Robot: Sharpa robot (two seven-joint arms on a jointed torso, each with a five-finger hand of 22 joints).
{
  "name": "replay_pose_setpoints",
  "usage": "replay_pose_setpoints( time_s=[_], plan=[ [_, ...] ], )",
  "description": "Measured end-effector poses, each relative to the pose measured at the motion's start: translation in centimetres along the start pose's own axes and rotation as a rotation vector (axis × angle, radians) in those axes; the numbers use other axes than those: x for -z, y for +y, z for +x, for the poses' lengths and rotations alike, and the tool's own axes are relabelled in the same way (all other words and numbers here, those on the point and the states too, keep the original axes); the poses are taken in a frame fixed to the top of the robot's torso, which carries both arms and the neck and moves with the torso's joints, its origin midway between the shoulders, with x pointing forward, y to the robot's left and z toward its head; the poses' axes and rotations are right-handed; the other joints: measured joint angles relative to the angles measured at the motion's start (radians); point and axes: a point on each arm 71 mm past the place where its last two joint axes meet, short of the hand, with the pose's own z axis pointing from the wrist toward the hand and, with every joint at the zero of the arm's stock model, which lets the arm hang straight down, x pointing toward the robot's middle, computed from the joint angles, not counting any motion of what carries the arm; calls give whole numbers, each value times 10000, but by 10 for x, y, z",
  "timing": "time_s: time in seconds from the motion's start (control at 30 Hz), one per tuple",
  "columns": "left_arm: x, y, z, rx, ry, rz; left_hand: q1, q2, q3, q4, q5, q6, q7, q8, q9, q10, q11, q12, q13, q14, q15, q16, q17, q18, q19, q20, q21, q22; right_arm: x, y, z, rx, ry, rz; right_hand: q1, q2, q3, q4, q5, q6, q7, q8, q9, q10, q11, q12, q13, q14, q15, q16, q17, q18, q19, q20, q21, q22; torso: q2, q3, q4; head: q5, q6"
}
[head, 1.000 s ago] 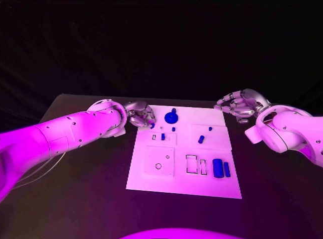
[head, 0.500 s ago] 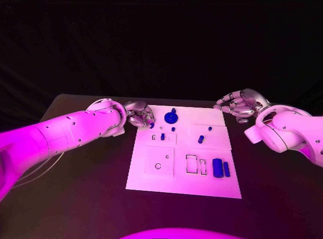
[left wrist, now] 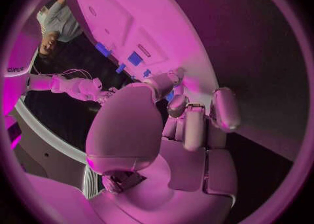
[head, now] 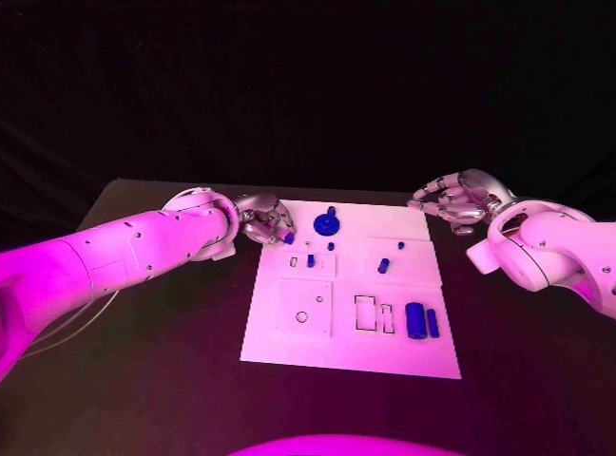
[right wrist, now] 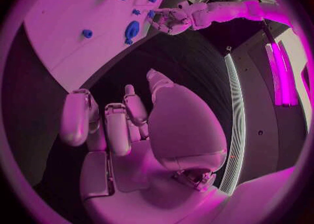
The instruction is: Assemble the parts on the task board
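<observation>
Head view: left hand (head: 263,220), fingers curled on a small blue piece, has barely shifted beside the task board (head: 352,328); right hand (head: 454,199) hovers half-curled, empty; assembly unstarted.

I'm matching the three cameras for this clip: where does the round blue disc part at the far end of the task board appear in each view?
Head view: round blue disc part at the task board's far end, right of the left hand.
Left wrist view: cannot be told apart among the small blue pieces.
Right wrist view: disc on the board.
Shared landmark: the left hand, beside the disc.
</observation>
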Motion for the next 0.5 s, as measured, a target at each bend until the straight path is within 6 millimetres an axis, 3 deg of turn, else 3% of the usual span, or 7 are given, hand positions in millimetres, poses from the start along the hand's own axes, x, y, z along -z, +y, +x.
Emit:
replay_pose_setpoints(
  time_s=[0.5],
  plan=[
    [0, -1, 1, 0, 3, 134, 19, -19, 0, 0, 0, 120, -76, -107, -18, 1, -1, 0, 1, 1, -3, 0, 0, 0, 0, -1, 0, 3, 0, 0, 0, -2, 4, -1, 0, 0, 0, 0, 0, 0, 0, 0, 0, 0, 0, 0, 0, 0, 0, 0, 0, 0, 0, 0, 0, 0, 2, -2, 0, 9, -1]
  ],
)
